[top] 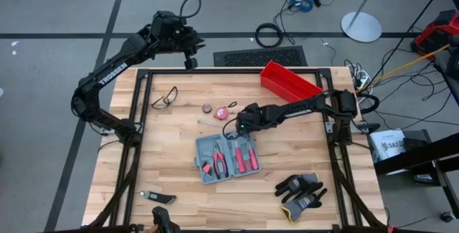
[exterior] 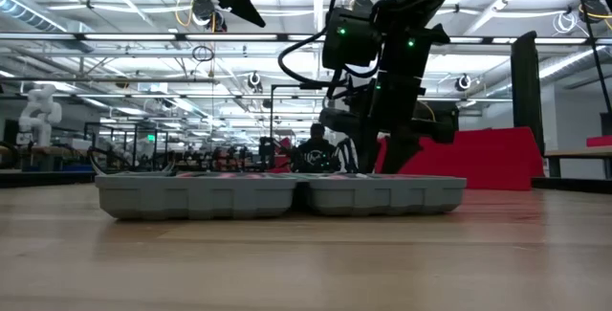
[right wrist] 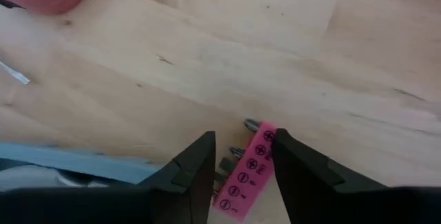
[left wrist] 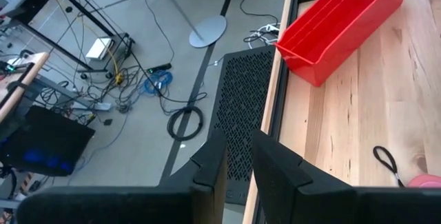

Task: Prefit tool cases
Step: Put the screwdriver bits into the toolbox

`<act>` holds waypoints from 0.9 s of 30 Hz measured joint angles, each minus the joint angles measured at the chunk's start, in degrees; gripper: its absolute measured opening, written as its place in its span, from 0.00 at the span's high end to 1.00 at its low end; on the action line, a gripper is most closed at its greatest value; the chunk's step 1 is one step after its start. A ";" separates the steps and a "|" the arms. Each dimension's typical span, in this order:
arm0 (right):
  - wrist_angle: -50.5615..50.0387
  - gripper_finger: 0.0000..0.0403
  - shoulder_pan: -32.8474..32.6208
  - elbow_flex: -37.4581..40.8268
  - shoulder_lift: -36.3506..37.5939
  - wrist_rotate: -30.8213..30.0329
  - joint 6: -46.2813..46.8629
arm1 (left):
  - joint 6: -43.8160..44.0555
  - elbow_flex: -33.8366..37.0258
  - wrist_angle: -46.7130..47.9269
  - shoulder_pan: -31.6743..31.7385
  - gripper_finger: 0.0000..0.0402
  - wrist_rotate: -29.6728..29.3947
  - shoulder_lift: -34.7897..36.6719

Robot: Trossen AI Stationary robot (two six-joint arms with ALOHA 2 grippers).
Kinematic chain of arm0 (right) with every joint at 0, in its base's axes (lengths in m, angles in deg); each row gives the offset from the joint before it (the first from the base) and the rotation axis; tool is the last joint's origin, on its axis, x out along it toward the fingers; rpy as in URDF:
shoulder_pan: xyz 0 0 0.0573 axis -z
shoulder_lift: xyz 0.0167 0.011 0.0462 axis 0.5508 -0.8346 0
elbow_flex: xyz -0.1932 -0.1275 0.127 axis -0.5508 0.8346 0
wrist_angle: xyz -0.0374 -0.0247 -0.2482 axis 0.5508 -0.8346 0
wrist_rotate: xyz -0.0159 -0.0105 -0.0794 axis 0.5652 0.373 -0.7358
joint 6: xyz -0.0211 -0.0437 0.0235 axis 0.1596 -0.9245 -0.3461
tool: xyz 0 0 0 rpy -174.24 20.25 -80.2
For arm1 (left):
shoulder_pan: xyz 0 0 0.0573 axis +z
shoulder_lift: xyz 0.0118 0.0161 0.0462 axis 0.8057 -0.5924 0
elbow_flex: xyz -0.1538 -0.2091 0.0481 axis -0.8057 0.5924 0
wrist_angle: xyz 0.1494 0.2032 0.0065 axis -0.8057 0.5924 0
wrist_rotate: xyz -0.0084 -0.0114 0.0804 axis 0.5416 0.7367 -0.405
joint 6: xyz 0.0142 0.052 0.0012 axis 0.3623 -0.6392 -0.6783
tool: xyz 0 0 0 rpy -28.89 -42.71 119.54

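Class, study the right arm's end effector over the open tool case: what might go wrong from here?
1. The right end effector has its fingers spread around the pink bit holder, which lies near the tool case edge; it may not be seated in a slot and could tip out.
2. Lifting away, a finger could drag the holder along.
3. The left end effector waits beyond the table's far edge, so nothing steadies the case.
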 joint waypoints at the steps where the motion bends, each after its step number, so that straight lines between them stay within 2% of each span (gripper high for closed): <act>1: -0.08 0.65 0.04 -0.08 -0.19 0.53 0.36 | 0.00 0.00 0.00 0.00 0.82 0.00 0.00; 7: -0.83 0.65 0.00 -0.15 0.07 1.05 0.74 | 0.00 0.00 0.00 0.00 0.82 0.00 0.00; 16: -7.04 0.65 -0.09 -4.45 -0.02 -0.59 -0.13 | 0.00 0.00 0.01 0.00 0.82 0.00 0.00; 27: -10.10 0.65 -0.17 -4.48 -0.22 1.84 5.42 | 0.00 0.00 0.01 0.00 0.82 0.00 0.00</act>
